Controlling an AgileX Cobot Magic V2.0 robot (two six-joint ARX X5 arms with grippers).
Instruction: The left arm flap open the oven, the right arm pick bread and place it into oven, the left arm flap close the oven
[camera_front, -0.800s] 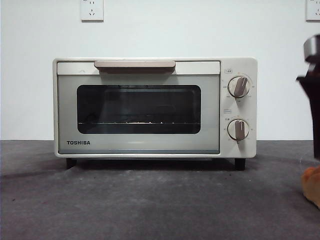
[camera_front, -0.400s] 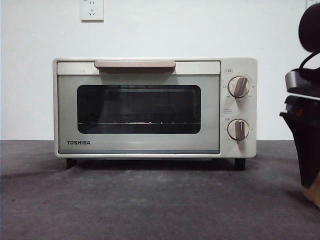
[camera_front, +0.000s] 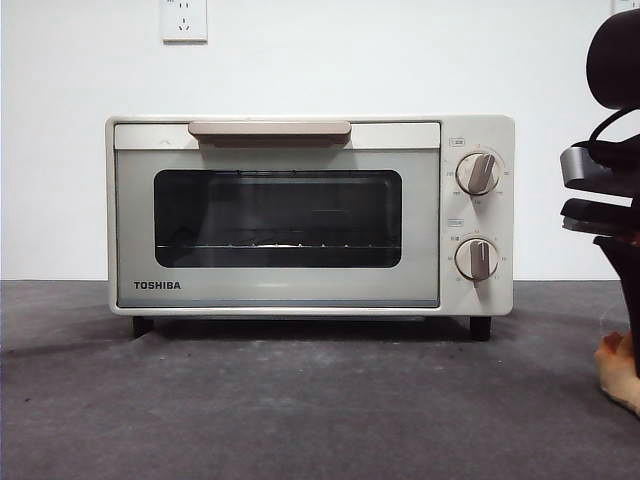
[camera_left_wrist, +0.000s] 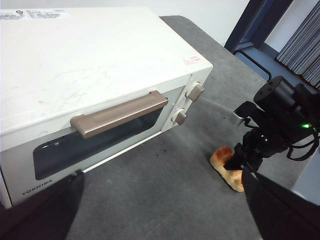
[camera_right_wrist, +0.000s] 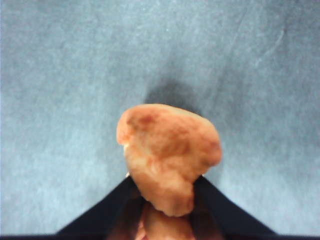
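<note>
1. The oven (camera_front: 310, 215) stands on the grey counter (camera_front: 300, 400) with its door fully closed, the beige handle (camera_front: 269, 129) across the top of the door and two knobs (camera_front: 478, 172) on its right panel.
2. The bread (camera_right_wrist: 167, 152) is off to the oven's right side, in front of it and well apart from it; in the front view only an orange edge of it shows at the right border (camera_front: 620, 370).
3. The right hand (camera_right_wrist: 165, 200) is down at the bread: its two black jaws stand on either side of the bun's near end, touching it, so it is grasping the bread. The left wrist view shows this hand (camera_left_wrist: 240, 167) on the bun (camera_left_wrist: 226, 164), which lies on or just above the counter; I cannot tell which.
4. The left hand (camera_left_wrist: 160, 220) hangs above and in front of the oven, its jaws spread wide apart and holding nothing.
</note>
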